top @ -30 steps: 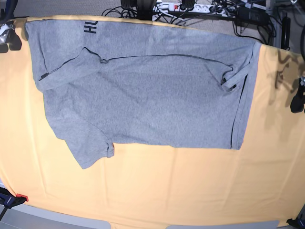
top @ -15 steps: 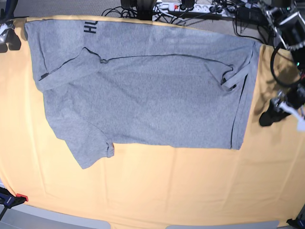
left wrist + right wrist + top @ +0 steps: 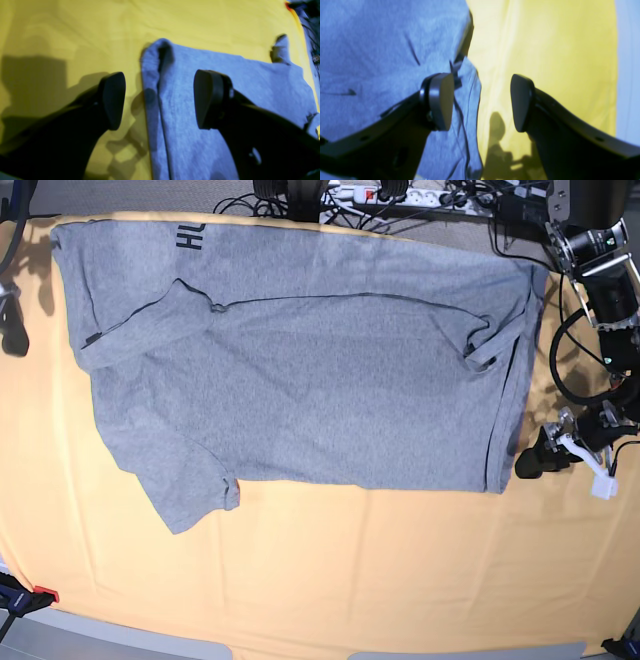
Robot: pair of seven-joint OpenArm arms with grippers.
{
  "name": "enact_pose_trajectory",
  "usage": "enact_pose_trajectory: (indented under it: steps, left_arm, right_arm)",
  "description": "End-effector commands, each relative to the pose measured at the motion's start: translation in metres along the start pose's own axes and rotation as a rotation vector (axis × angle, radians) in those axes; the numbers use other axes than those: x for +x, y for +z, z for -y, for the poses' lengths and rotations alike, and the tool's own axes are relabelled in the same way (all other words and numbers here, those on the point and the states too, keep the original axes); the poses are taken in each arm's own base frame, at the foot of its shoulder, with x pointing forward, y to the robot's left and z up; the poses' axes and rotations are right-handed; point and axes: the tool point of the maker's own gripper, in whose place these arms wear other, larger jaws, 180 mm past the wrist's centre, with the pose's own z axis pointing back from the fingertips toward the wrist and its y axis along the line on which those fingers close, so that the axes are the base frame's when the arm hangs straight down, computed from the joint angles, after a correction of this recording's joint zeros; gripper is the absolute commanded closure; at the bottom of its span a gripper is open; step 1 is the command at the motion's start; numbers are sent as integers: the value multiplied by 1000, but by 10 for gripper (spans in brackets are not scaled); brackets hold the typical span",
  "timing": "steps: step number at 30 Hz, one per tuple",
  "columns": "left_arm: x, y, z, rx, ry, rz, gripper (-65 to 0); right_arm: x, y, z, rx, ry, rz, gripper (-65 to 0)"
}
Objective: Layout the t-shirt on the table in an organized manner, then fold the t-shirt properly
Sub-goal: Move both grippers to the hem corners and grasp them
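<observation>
The heather-grey t-shirt (image 3: pixel 320 380) lies spread on the pale yellow-orange table (image 3: pixel 350 580), its far part folded over, with dark letters (image 3: pixel 190 240) showing at the back left. My left gripper (image 3: pixel 532 464) is open just right of the shirt's front right corner. In the left wrist view the gripper (image 3: pixel 158 100) straddles the shirt's edge (image 3: pixel 175 112) above the table (image 3: pixel 75 25). My right gripper (image 3: pixel 12 330) is open at the table's left edge. In the right wrist view the gripper (image 3: pixel 480 102) hangs over the shirt's edge (image 3: pixel 382 37) and the table (image 3: pixel 545 50).
Cables and a power strip (image 3: pixel 400 195) lie behind the table's far edge. A red-tipped clamp (image 3: pixel 40 593) grips the front left corner. The left arm's cables and body (image 3: pixel 600 300) stand over the right edge.
My left arm has come in from the right and lowered toward the shirt's front right corner. My right gripper has moved nearer along the left edge. The shirt has not moved.
</observation>
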Motion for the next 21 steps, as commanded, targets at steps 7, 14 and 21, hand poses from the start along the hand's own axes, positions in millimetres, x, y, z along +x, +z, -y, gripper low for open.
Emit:
enact_pose_trajectory:
  steps: [7, 14, 21]
  left_arm:
    - [14, -22, -3, 94, 17, 87, -432]
    - [0, -40, 5, 89, 34, 78, -432]
    - [-8, -44, -7, 137, 68, 66, -432]
  right_arm:
    - [18, 5, 3, -12, 35, 49, -377]
    - [18, 5, 3, -12, 36, 49, -377]
    - [18, 5, 3, -12, 35, 49, -377]
